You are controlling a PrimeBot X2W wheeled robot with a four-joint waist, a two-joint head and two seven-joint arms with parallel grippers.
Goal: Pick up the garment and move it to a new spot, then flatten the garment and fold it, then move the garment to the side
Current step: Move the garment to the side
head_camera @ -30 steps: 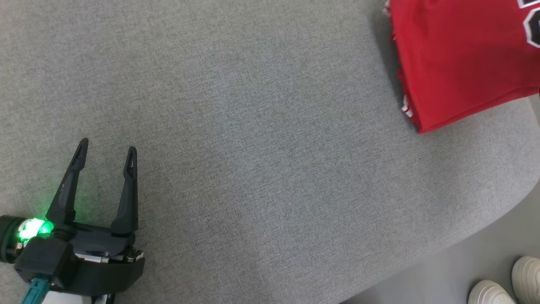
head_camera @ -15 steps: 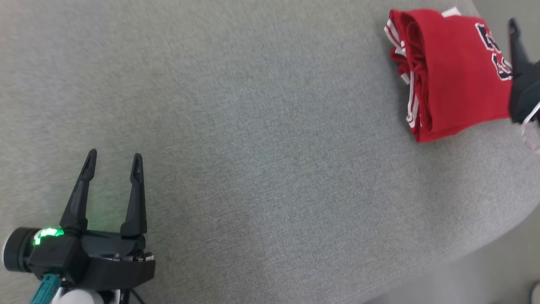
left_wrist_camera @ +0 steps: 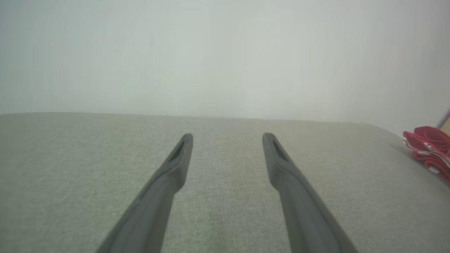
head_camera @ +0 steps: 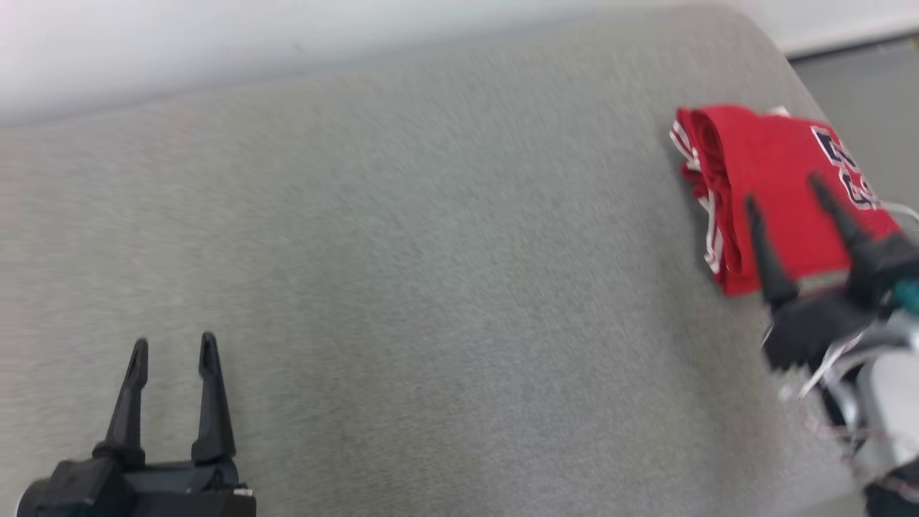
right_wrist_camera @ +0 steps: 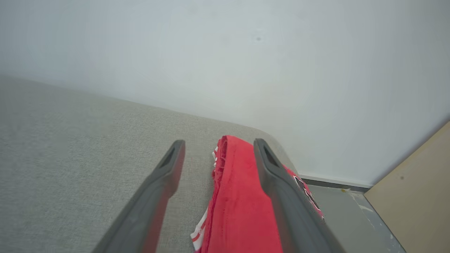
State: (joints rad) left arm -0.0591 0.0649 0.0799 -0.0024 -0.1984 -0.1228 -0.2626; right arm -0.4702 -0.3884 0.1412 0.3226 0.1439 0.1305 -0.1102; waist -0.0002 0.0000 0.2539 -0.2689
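The right gripper (head_camera: 782, 190) has just spread its fingers and now hangs released over the near edge of the folded red garment (head_camera: 768, 165), which lies on its own at the far right corner of the grey table (head_camera: 431, 251). The head view has also tipped up, a move of the camera and not of the garment. The left gripper (head_camera: 174, 341) stays open and empty at the near left, so the set-aside step looks done, with only drawing the right arm clear left.
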